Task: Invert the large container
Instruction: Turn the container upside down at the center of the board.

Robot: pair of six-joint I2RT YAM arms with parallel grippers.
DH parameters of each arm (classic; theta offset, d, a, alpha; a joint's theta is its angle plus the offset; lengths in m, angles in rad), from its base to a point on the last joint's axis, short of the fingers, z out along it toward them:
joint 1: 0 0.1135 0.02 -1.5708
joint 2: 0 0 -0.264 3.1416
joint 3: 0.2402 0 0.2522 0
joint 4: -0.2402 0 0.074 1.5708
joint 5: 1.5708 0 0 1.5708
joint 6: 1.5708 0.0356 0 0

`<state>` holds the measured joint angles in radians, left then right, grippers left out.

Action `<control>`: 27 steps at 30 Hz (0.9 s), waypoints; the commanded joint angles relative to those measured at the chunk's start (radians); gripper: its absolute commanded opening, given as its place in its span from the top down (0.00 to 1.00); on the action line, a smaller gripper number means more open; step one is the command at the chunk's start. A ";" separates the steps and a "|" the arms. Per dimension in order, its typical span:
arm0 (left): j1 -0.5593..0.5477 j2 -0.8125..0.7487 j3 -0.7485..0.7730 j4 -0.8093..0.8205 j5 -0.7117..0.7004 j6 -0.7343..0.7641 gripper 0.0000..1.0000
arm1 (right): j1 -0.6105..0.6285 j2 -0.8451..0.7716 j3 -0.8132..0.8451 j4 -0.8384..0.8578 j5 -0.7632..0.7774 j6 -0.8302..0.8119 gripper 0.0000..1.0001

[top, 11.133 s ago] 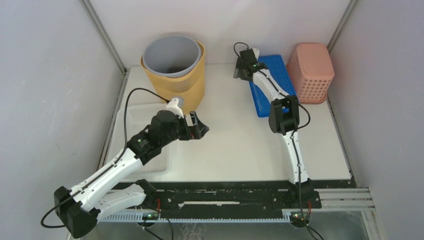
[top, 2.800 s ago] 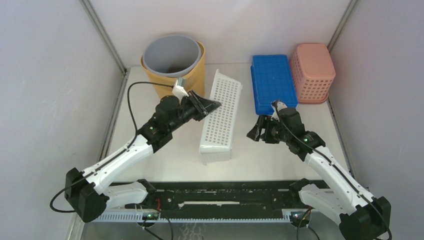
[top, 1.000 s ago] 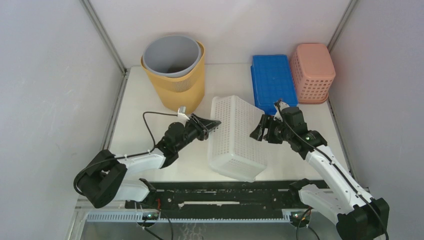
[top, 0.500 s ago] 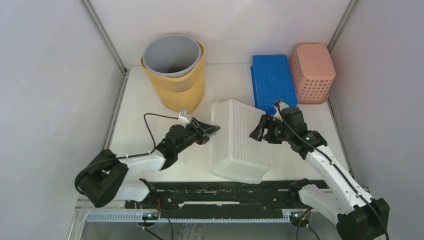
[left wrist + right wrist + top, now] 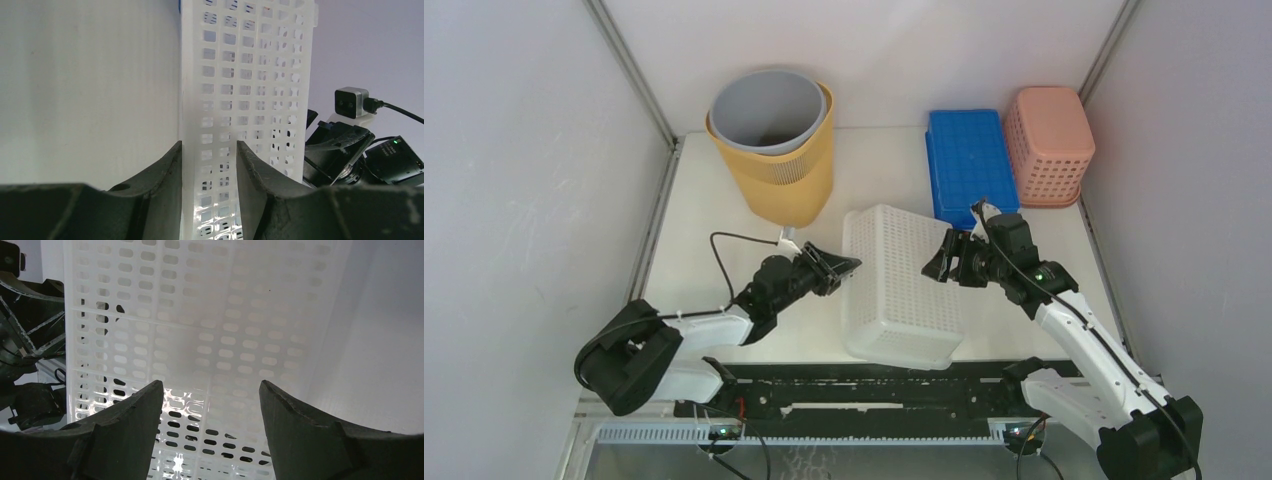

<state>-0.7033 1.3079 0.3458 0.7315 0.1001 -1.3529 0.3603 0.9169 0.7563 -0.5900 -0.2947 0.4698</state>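
The large container (image 5: 899, 290) is a white perforated basket lying in the middle of the table with its base turned up, still a little tilted. My left gripper (image 5: 844, 265) is at its left edge, shut on the basket's side wall (image 5: 250, 75). In the left wrist view the wall fills the gap between the fingers of the left gripper (image 5: 209, 150). At the basket's right edge my right gripper (image 5: 939, 265) stands open. The right wrist view shows the basket's perforated face (image 5: 200, 315) just beyond the right gripper (image 5: 210, 390), with nothing between its fingers.
A yellow bin with a grey liner (image 5: 774, 140) stands at the back left. A blue crate (image 5: 969, 165) and a pink basket (image 5: 1049, 140) sit at the back right, close behind my right arm. Enclosure walls rise on both sides.
The white basket has moved to the middle of the table and now lies tilted, base up. My left gripper has sunk slightly with it. The right arm has moved to the basket's right edge.
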 commanded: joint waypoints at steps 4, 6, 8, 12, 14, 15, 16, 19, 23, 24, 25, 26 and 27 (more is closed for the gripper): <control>0.019 -0.002 -0.077 -0.031 0.004 0.083 0.58 | 0.004 -0.009 0.012 0.052 -0.008 -0.001 0.21; 0.022 0.004 -0.084 -0.024 0.006 0.084 0.58 | 0.004 -0.007 0.012 0.054 -0.008 0.002 0.21; 0.025 0.011 -0.091 -0.015 0.009 0.085 0.58 | 0.006 -0.007 0.012 0.055 -0.009 0.002 0.21; 0.034 0.023 -0.108 0.006 0.013 0.084 0.58 | 0.006 -0.007 0.012 0.055 -0.008 0.003 0.21; 0.037 0.025 -0.115 0.011 0.015 0.088 0.58 | 0.008 -0.005 0.012 0.055 -0.008 0.004 0.21; 0.037 0.026 -0.118 0.011 0.016 0.091 0.58 | 0.009 -0.003 0.012 0.055 -0.008 0.004 0.21; 0.039 0.024 -0.121 0.011 0.014 0.094 0.58 | 0.011 -0.002 0.012 0.055 -0.007 0.004 0.21; 0.039 0.007 -0.114 -0.049 0.002 0.120 0.58 | 0.014 0.003 0.012 0.057 -0.003 0.005 0.21; 0.039 -0.045 -0.100 -0.153 -0.035 0.164 0.58 | 0.019 0.009 0.012 0.065 -0.003 0.009 0.21; 0.039 -0.060 -0.097 -0.175 -0.045 0.173 0.58 | 0.021 0.012 0.013 0.068 -0.002 0.010 0.21; 0.039 -0.071 -0.094 -0.200 -0.054 0.181 0.58 | 0.023 0.015 0.013 0.069 -0.002 0.011 0.21; 0.040 -0.081 -0.088 -0.221 -0.063 0.194 0.58 | 0.025 0.018 0.012 0.070 -0.001 0.012 0.21; 0.041 -0.090 -0.086 -0.240 -0.071 0.200 0.58 | 0.029 0.021 0.013 0.072 -0.001 0.011 0.21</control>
<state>-0.6704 1.2461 0.2615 0.7132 0.0956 -1.3018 0.3756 0.9314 0.7563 -0.5694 -0.2974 0.4744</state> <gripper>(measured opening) 0.429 0.786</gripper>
